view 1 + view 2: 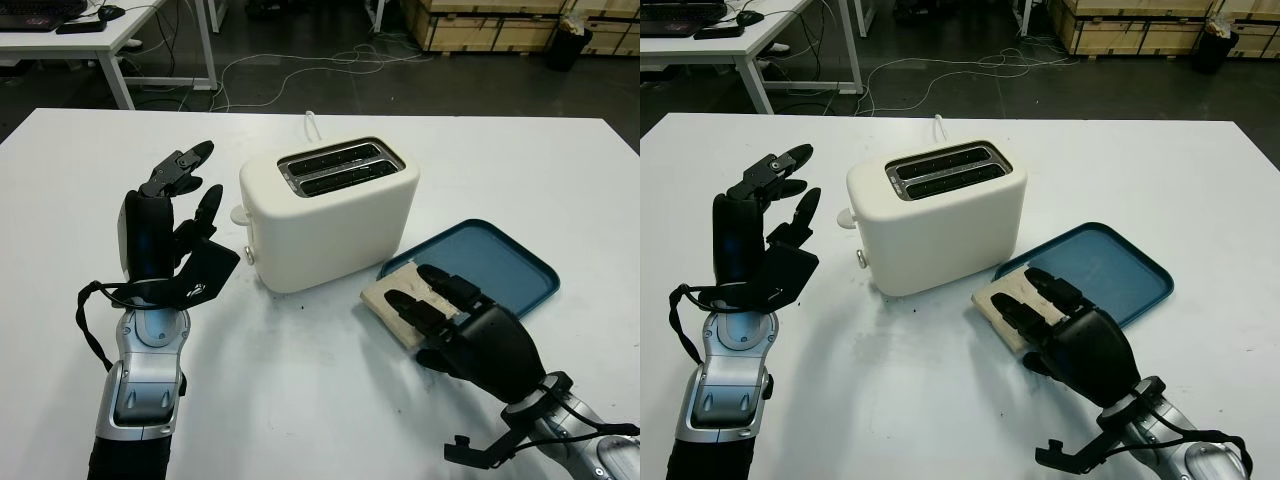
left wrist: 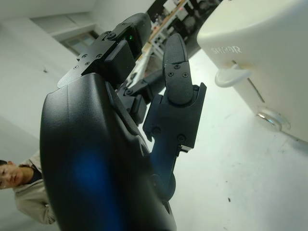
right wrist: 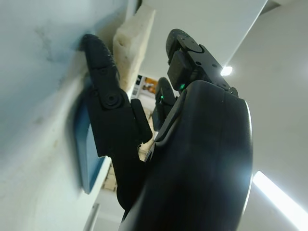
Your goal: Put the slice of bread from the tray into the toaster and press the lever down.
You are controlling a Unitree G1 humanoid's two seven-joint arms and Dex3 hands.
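A cream 2-slot toaster stands near the middle of the white table, both slots bare, its lever knob and a small dial on the end face that looks toward the left hand. A white cord runs off behind it. Just beside its other end lies a blue tray, and the slice of bread sits at the tray's near corner, hanging over the rim onto the table.

The right hand comes in low from the bottom right and lies over the bread, its black fingers stretched across the slice's top; from the head camera no grasp is visible. The right wrist view adds what the head views hide: 1 finger runs along the table surface right against the bread's pale edge, with the others above it, so the slice stands between them, though I cannot tell whether they press on it. The tray's blue edge shows behind.

The left hand is raised upright beside the toaster's lever end, open, holding nothing. Its wrist view shows the knob and dial close ahead, apart from the fingertips, and a person in the background.
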